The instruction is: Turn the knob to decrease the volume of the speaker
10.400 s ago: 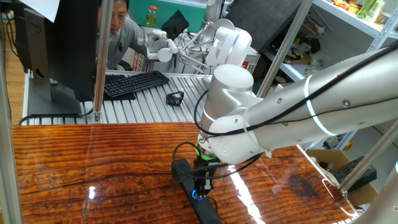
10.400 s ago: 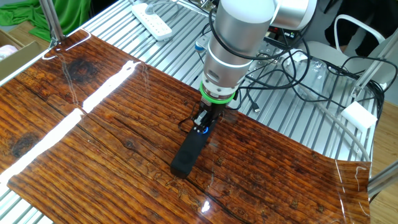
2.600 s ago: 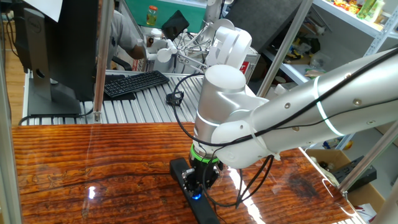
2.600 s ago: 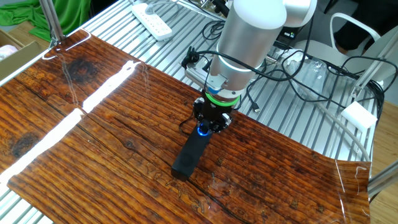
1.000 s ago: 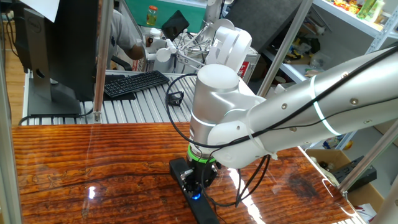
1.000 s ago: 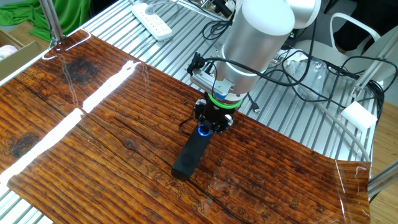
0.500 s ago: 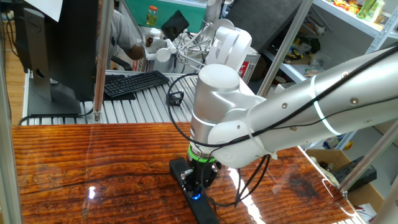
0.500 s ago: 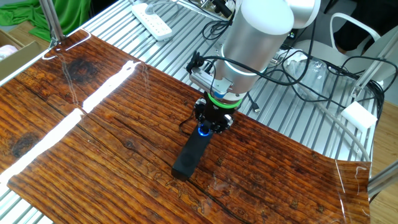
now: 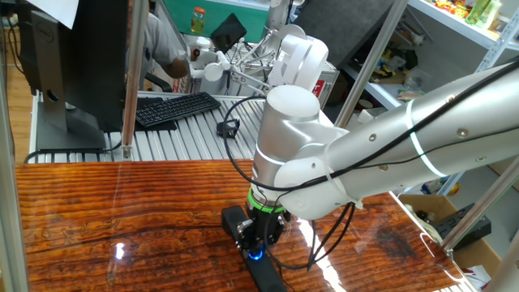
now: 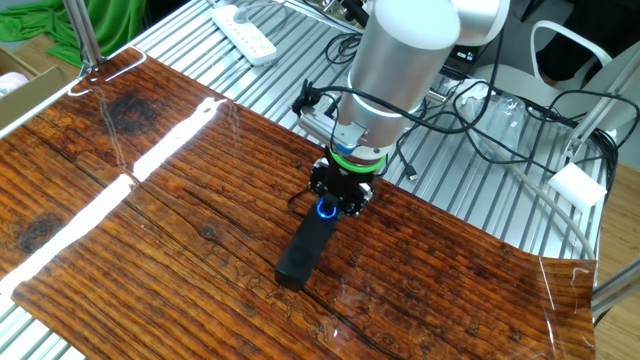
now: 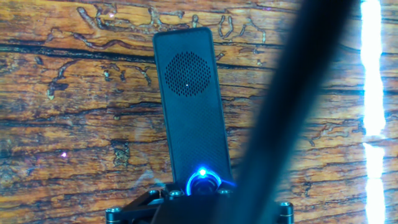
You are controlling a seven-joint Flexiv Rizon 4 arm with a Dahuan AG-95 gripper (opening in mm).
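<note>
The speaker (image 10: 305,250) is a long black bar lying on the wooden tabletop (image 10: 150,220); it also shows as the speaker (image 9: 235,221) and the speaker (image 11: 189,106). Near its middle glows the knob (image 10: 326,208), also seen as the knob (image 9: 256,255) and the knob (image 11: 204,182) with its blue ring. My gripper (image 10: 338,198) points straight down over the knob, fingers close on either side of it. From the other side the gripper (image 9: 261,237) hides most of the knob. Whether the fingers press on the knob does not show.
A blurred dark cable (image 11: 292,106) crosses the hand view. Behind the wooden top lies a slatted metal surface with a keyboard (image 9: 174,108), a monitor (image 9: 81,65), a white power strip (image 10: 243,32) and tangled cables (image 10: 470,120). A person (image 9: 166,53) sits at the back.
My wrist has turned a lot over the knob and shifted slightly, and more of the blue ring shows in the other fixed view. The speaker has not moved.
</note>
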